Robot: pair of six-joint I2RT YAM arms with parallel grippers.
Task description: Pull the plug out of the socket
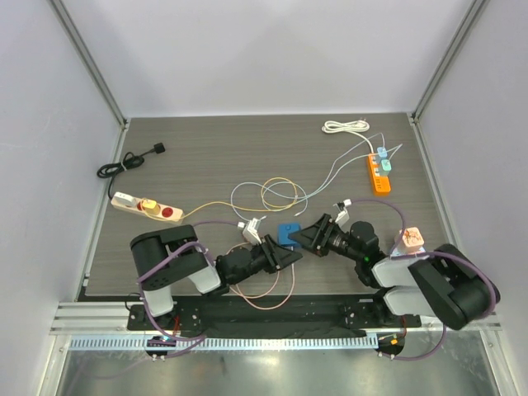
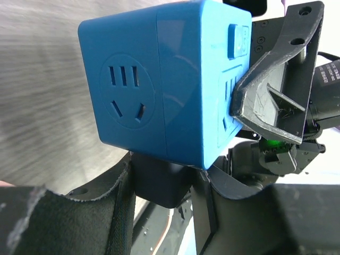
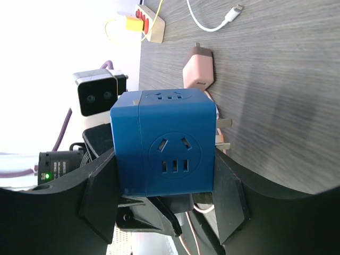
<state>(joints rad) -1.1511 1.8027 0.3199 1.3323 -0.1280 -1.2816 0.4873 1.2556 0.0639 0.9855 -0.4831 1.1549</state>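
The blue cube socket (image 1: pixel 289 233) is held off the table between both arms. My right gripper (image 1: pixel 307 237) is shut on the cube's two sides; in the right wrist view the cube (image 3: pixel 164 143) fills the gap between the fingers (image 3: pixel 229 191). A black plug (image 2: pixel 159 183) sits in the cube's underside (image 2: pixel 159 90). My left gripper (image 2: pixel 164 186) is shut on that plug, just below the cube. The plug also shows in the right wrist view (image 3: pixel 204 195). In the top view the left gripper (image 1: pixel 283 255) meets the cube from the lower left.
A beige power strip (image 1: pixel 147 208) with a yellow plug lies at the left, an orange strip (image 1: pixel 379 173) at the right, a white cable coil (image 1: pixel 345 127) at the back. Loose cable loops (image 1: pixel 268 194), a white charger (image 1: pixel 252 228) and a pink adapter (image 1: pixel 410 239) lie nearby.
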